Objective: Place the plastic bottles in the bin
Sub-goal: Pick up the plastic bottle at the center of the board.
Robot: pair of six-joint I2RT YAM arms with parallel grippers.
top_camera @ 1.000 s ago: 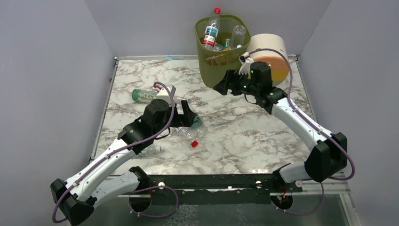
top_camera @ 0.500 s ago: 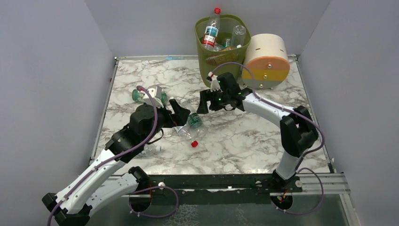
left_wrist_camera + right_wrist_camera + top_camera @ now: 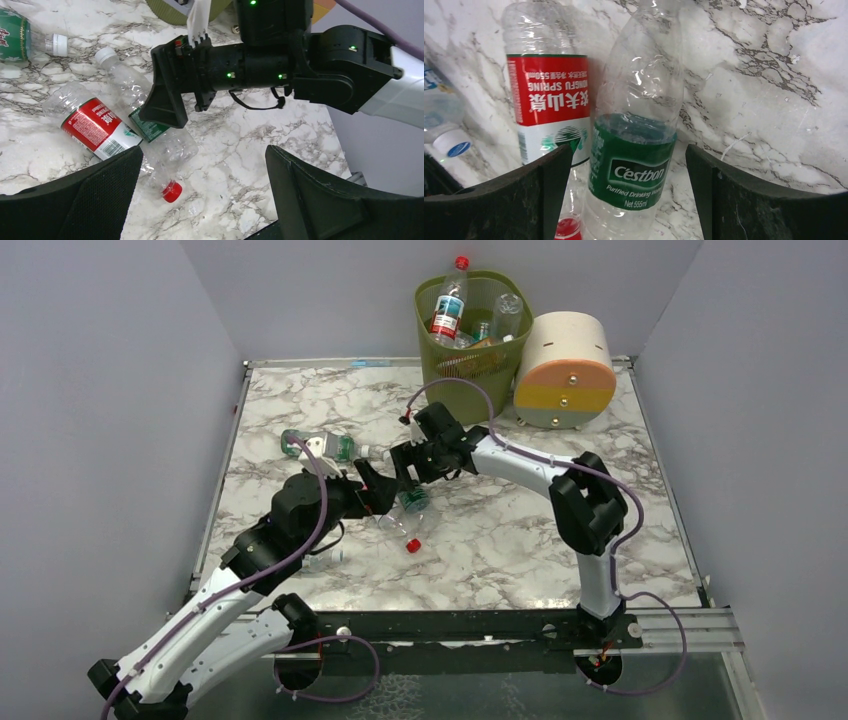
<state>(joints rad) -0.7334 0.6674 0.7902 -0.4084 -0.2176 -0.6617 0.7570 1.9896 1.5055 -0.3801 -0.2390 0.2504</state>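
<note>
Two plastic bottles lie side by side mid-table. One has a green label (image 3: 636, 165) (image 3: 416, 499). The other has a red label (image 3: 553, 95) (image 3: 92, 124) and a red cap (image 3: 171, 191) (image 3: 412, 545). My right gripper (image 3: 629, 200) (image 3: 407, 476) is open, its jaws straddling the green-labelled bottle with a gap on each side. My left gripper (image 3: 205, 200) (image 3: 372, 492) is open wide just left of it, high above the table. The bin (image 3: 440, 360), an olive mesh basket at the back, holds several bottles.
A green bottle with a white cap (image 3: 320, 446) (image 3: 12, 27) lies behind the left gripper. A clear bottle (image 3: 322, 558) lies by the left arm. A blue-capped bottle (image 3: 446, 137) shows at the right wrist view's left edge. A cream drum (image 3: 565, 370) stands right of the bin.
My right arm has swung from beside the bin down and left to the table's middle, ending over the green-labelled bottle. My left gripper has drawn back slightly toward the near left.
</note>
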